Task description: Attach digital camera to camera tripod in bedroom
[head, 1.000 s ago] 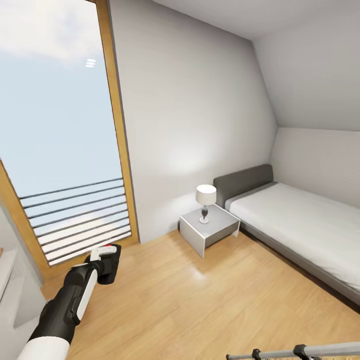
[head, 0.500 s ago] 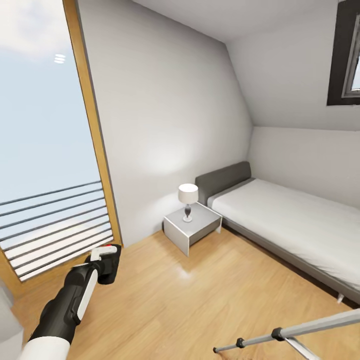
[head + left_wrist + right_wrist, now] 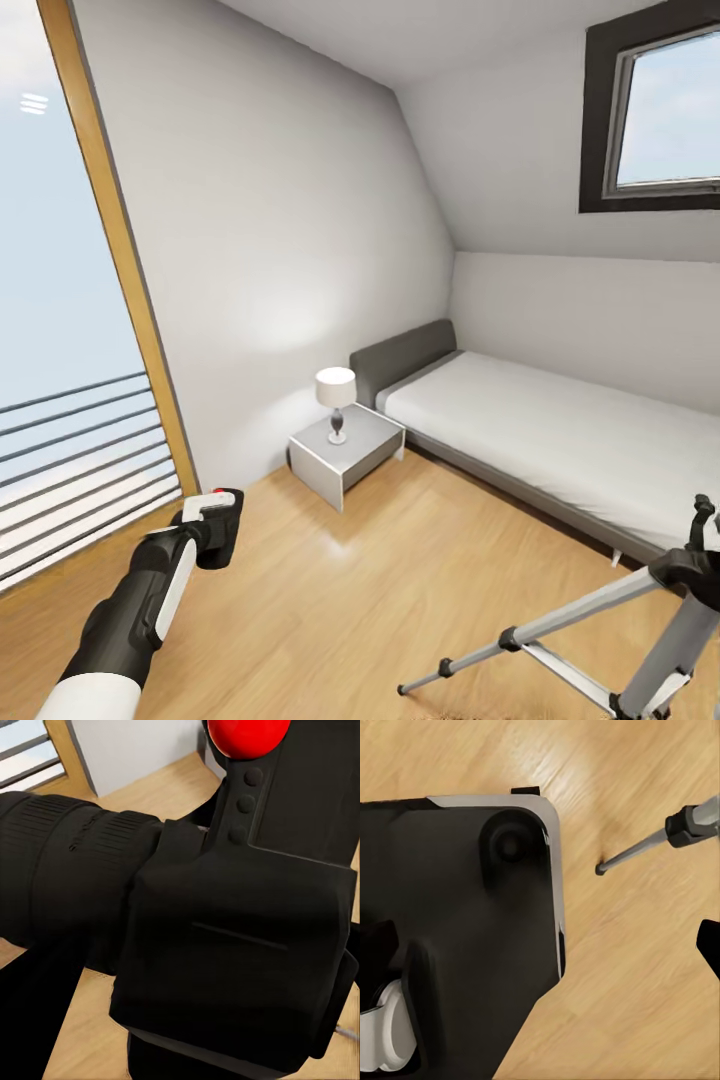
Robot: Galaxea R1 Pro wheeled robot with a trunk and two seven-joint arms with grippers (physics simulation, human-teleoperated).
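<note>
The left gripper (image 3: 212,520) is held out low over the light wood floor (image 3: 380,600), and its fingers are closed tight on the small black boxy digital camera (image 3: 222,530) with the red button on top. In the left wrist view that camera (image 3: 225,945) is right up against the lens, big black barrel and all. The silver-legged camera tripod (image 3: 600,640) with black joints stands well to the right of the camera, near the foot of the low grey bed (image 3: 560,440) (its dark head is cut off at the edge). One tripod leg (image 3: 660,844) also shows in the right wrist view over the floor. Can't tell how the right gripper's fingers sit. The white bedside table (image 3: 345,455) with a small lamp (image 3: 336,395) sits just beside the bed's headboard.
</note>
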